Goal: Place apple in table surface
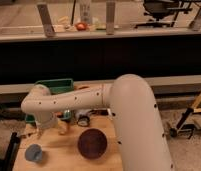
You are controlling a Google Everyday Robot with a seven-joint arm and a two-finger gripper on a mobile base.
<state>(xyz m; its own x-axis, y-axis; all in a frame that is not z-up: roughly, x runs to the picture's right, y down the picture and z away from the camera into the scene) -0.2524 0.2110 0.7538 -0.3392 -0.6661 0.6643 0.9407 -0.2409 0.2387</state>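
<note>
Gripper (50, 131) low over table surface (61, 155), grip state unclear. Apple (63, 129) possibly beside it; risk rolling off edge.

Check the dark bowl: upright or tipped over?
Upright: the dark bowl shows its round opening on the table surface, right of the pincer.

A single camera view looks down and forward from behind the white robot arm (119, 115), close above the light tan wooden table surface (64, 157); the gripper (49, 127) sits beyond that table's near edge
</note>
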